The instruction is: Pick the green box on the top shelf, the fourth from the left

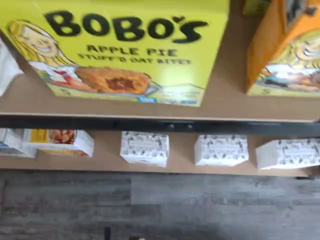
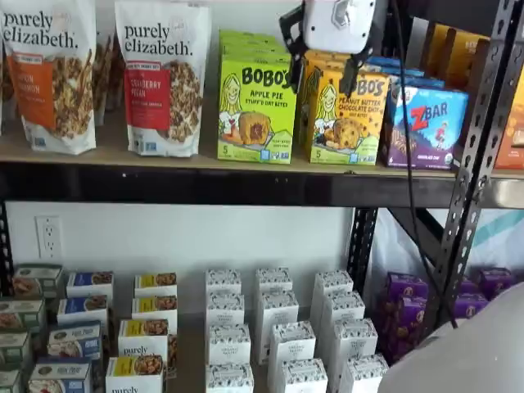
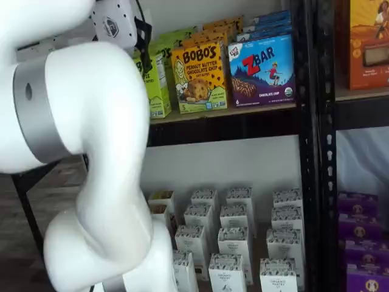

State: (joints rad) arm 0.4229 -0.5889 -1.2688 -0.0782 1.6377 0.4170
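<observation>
1. Nearest the camera in a shelf view, the white arm [image 3: 91, 170] filled the left side.
2. The gripper [image 2: 321, 75] hung in front of the top shelf [image 2: 246, 184], its two black fingers [image 2: 295, 72] standing well apart with a plain gap between them, holding nothing.
3. The green box [image 2: 256, 110] stood upright on that shelf, just left of the gripper, and read "BOBO'S APPLE PIE STUFF'D OAT BITES" with a "5" at its lower corner.
4. Just right of it stood the yellow-orange box [image 2: 344, 115], reading "BOBO'S PEANUT BUTTER CHOCOLATE CHIP", partly behind the fingers.
5. Farther right stood the blue box [image 2: 426, 127] marked "ZBAR".
6. To the left stood two bags [image 2: 160, 78] reading "purely elizabeth."
7. On the lower level, rows of small white boxes [image 2: 274, 327] stood in lines running back.
</observation>
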